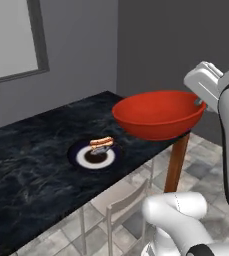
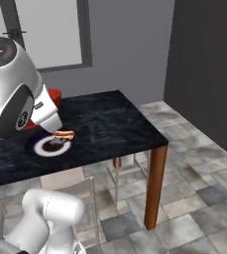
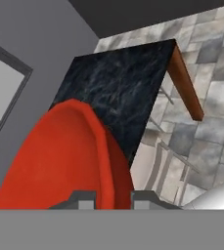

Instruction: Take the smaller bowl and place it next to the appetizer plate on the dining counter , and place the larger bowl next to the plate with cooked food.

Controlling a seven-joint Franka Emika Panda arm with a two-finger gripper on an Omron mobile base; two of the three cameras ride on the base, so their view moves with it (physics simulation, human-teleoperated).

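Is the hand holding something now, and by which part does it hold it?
Yes. The hand holds the larger bowl by its rim, one finger inside and one outside, above the dining counter.

Both base views overlook the dining counter [image 1: 31, 150]; hand view hugs the larger bowl [image 3: 64, 161].

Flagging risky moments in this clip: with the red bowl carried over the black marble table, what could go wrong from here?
1. The gripper pinches the larger bowl at one rim edge only, so the wide bowl could tip or slip out.
2. The bowl hangs above the dining counter; released too far out, it might land at the edge.
3. Lowered carelessly, it could knock the plate with cooked food.
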